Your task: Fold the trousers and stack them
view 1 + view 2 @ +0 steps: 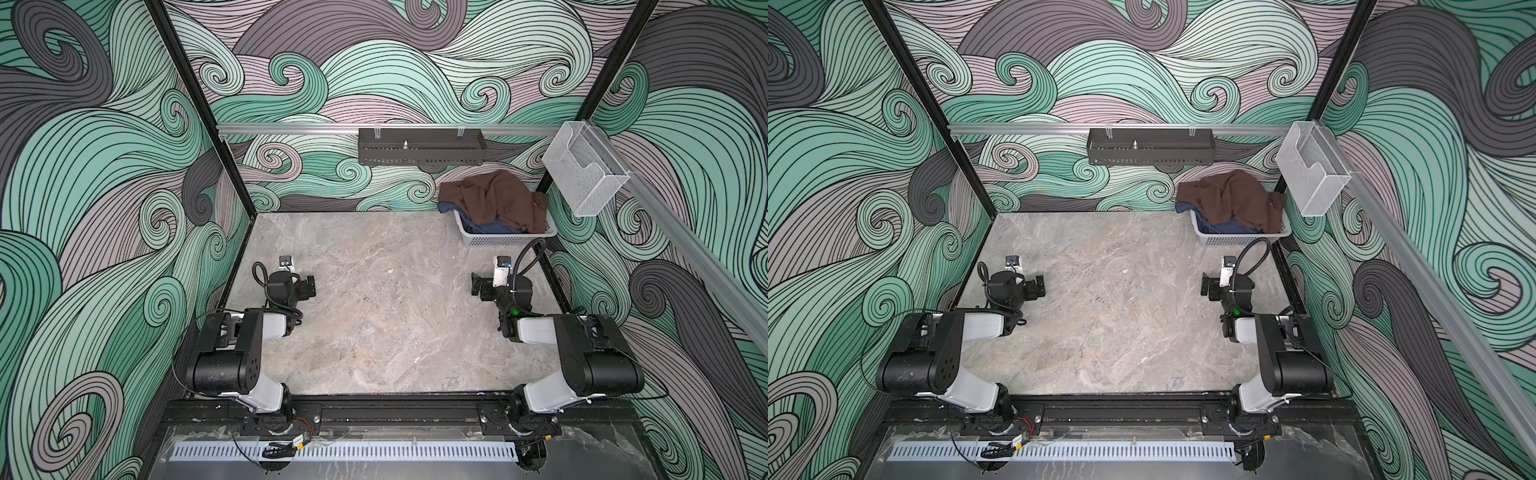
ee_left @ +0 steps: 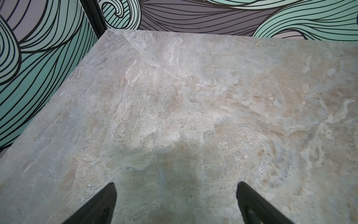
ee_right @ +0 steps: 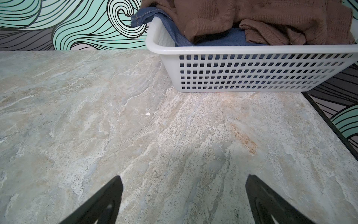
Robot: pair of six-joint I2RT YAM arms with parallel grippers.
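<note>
Here, trousers (image 3: 280, 15) in basket (image 3: 251, 50) within right wrist view, tabletop (image 2: 174, 97) within left.

**Wave-Patterned Walls (image 1: 83, 166) Are Enclosing a Marbled Tabletop (image 1: 395, 332)**

Teal, grey and mauve swirls are covering three sides. The grey-beige tabletop is lying under soft, even light. An aluminium rail (image 1: 291, 128) is crossing the back wall and carrying a dark perforated tray (image 1: 422, 151); a silver wire-mesh box (image 1: 584, 174) is hanging at the right.
</note>
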